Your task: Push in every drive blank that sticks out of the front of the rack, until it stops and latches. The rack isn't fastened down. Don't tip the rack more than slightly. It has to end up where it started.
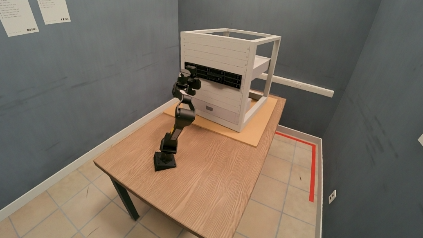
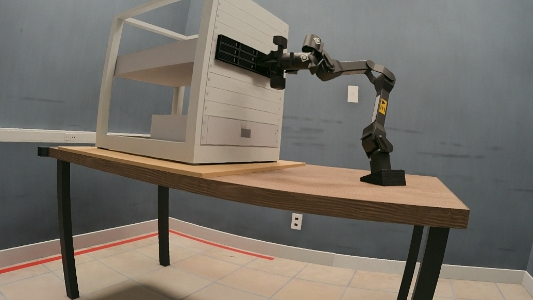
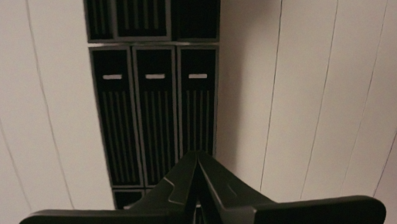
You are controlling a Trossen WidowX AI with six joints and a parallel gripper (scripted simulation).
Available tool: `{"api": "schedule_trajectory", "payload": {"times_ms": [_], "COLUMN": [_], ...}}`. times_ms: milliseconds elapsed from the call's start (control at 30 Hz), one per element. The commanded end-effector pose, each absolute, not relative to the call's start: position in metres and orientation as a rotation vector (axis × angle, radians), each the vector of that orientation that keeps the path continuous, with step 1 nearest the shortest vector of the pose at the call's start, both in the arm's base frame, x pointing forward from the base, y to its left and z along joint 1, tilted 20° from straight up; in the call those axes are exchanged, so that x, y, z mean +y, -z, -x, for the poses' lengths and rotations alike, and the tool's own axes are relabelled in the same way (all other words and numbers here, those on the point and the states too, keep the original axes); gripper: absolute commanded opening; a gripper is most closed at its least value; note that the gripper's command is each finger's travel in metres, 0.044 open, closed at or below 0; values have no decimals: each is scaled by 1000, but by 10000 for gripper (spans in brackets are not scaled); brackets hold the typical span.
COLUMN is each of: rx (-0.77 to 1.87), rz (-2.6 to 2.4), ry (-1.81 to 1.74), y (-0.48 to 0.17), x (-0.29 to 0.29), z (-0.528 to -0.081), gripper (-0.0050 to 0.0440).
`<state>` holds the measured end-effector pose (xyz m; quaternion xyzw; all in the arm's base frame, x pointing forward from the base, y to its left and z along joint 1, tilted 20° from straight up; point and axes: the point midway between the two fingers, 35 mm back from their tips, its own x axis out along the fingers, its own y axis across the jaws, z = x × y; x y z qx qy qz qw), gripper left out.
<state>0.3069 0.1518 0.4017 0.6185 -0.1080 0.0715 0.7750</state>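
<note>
The white rack (image 1: 217, 50) (image 2: 231, 91) (image 3: 309, 96) stands upright on its board. A black bay of drive blanks (image 1: 232, 79) (image 2: 227, 52) crosses its front. One blank (image 1: 214, 77) (image 3: 143, 21) in the middle row of the middle group sticks out past its neighbours. In the wrist view three blanks below it look level with each other; the rightmost blank (image 3: 198, 112) is partly covered by my fingertips. My gripper (image 2: 259, 60) (image 3: 195, 157) is shut and empty, its tips at or just in front of that blank; contact cannot be told. The arm hides the bay's left end in the top view.
The tan board (image 1: 248, 140) (image 2: 209, 173) lies under the rack on the wooden table (image 1: 204, 189) (image 2: 335, 203). A drawer-like panel with a grey patch (image 1: 208, 108) (image 2: 245, 133) is low on the rack's front. Blue walls stand behind the table.
</note>
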Motion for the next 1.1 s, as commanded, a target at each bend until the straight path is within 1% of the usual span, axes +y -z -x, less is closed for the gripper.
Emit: {"api": "schedule_trajectory", "payload": {"times_ms": [0,300,467,533,833,1067], "rx": [-252,-252,-252,-252,-252,-252], "rz": [-1349,-1349,-1349,-1349,-1349,-1349], "ry": [-157,-157,-157,-157,-157,-157], "y": [-404,-411,-426,-426,-462,-471], "x": [148,139,117,117,67,53], "z": [-292,-288,-280,-280,-261,-256], "gripper": [-50,-50,-50,-50,-50,-50]}}
